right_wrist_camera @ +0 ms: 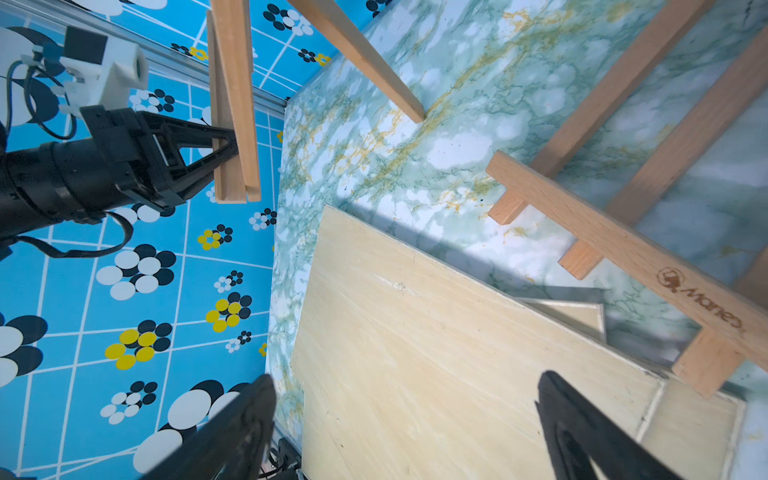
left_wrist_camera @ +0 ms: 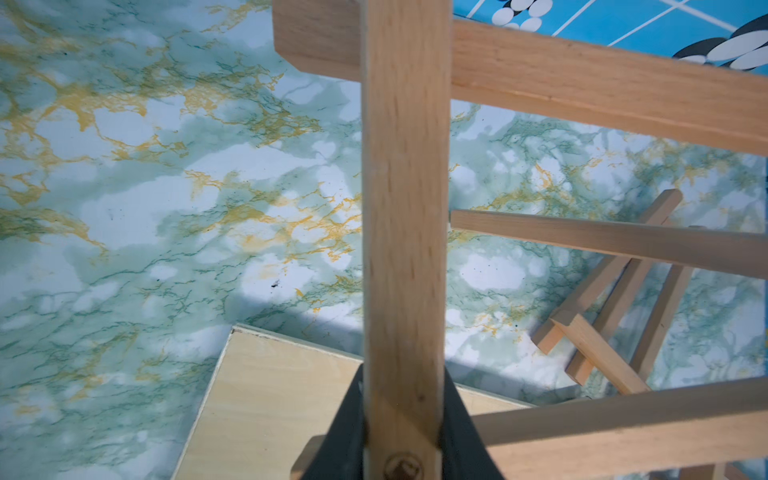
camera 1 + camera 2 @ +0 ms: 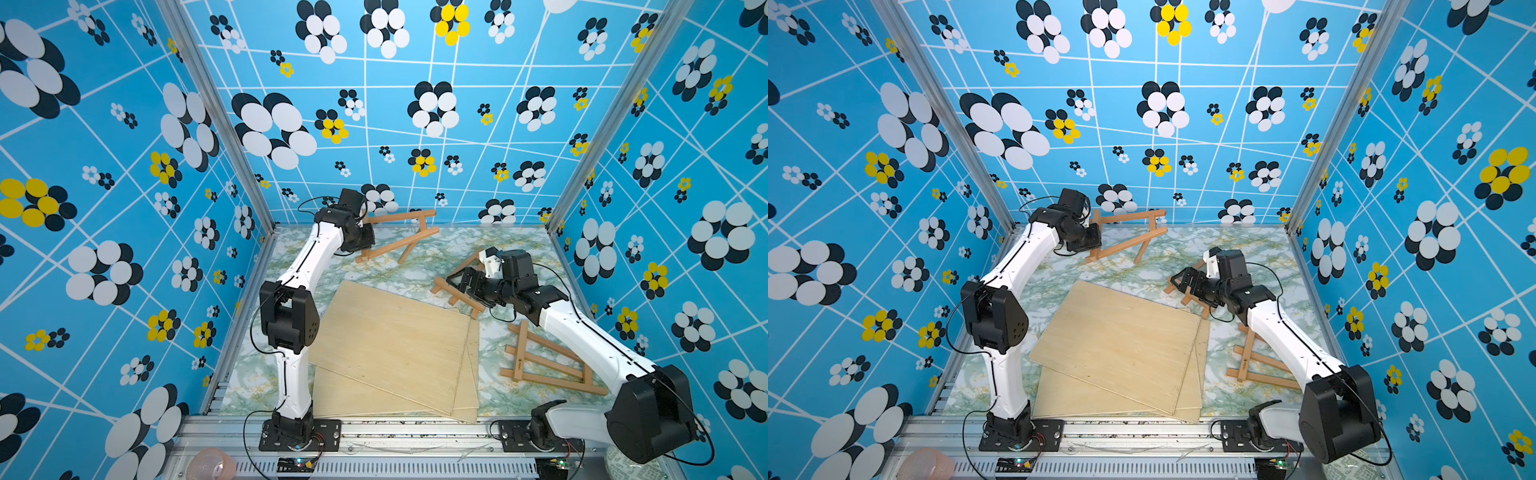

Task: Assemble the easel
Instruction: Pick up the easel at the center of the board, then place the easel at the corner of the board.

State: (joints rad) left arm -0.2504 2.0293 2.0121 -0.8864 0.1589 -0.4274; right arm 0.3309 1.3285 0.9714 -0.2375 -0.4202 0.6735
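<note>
Easel [image 3: 395, 247]: likely light, stiff bare wood, rear leg may swing; left fingers [image 2: 345, 436] clamp its slat [image 2: 405, 208], right fingers [image 1: 232, 432] spread wide, empty. Take flat slats, not joints.

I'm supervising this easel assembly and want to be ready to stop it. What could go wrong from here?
1. The left hand pinches the raised easel by one slat only, so the frame might twist or slip.
2. Its back leg reaches down close to the tabletop and may snag when moved.
3. The open right hand hovers by a flat easel whose end lies over the plywood boards; a grasp could shift them.
</note>
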